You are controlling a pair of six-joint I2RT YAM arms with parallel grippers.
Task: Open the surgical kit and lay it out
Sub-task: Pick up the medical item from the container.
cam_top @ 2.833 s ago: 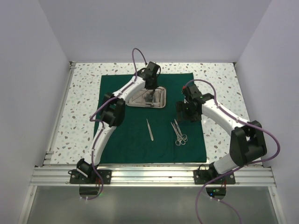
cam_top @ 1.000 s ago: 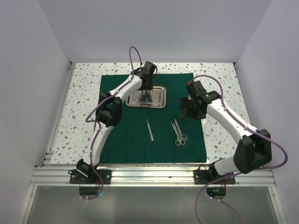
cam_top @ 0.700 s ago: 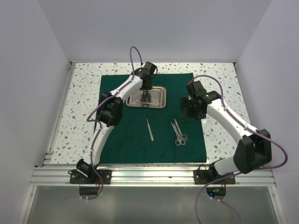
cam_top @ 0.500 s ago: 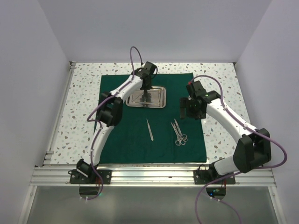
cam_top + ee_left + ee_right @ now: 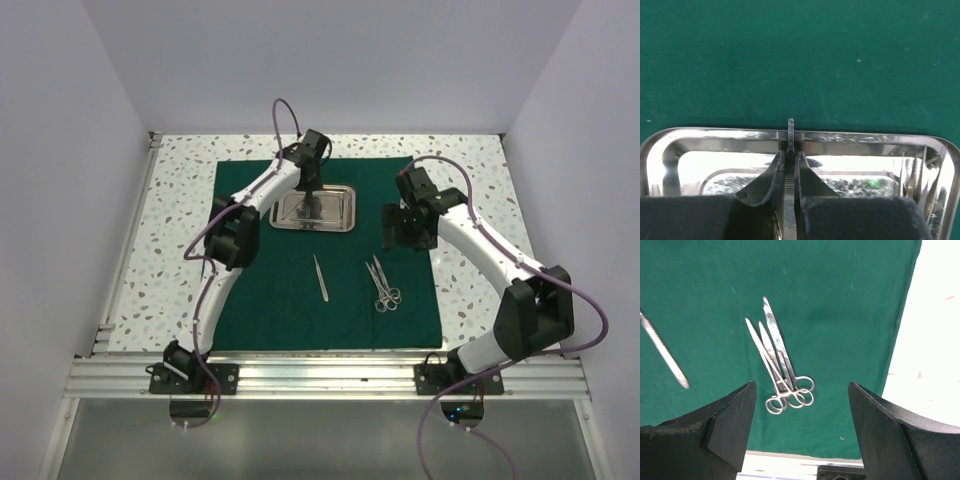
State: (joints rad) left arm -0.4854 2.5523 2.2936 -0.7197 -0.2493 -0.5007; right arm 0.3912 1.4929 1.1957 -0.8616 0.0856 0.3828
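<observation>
Left fingers (image 5: 760, 185) have drawn together since a second ago, when they stood partly apart over the tray. They now pinch a slim steel instrument (image 5: 790, 150) between them. Right arm has shifted a little toward the far edge over the same span.

- Green cloth (image 5: 270, 300): spread flat on the speckled surface (image 5: 170, 230), with its edges square to the rails.
- Steel tray (image 5: 340, 212): on the far half of the cloth, near the middle. Left fingers reach down into it.
- Held instrument: its thin tip pokes out past the fingertips, in line with the tray's far rim in the left wrist view. Cannot tell whether its lower end touches the tray floor.
- Tweezers (image 5: 320, 276): flat on the cloth, near the centre, well apart from the tray, lying at a slight diagonal.
- Ring-handled instruments (image 5: 782, 372): two of them on the cloth to the right of the tweezers. They lie side by side and overlap, with finger loops toward the near edge and tips toward the far side.
- Right fingers (image 5: 730, 425): spread wide and holding nothing. They hang above the cloth's right part, and the ringed pair is framed between them in the right wrist view.
- Cloth's right border and the bare surface beyond it show under the right finger.
</observation>
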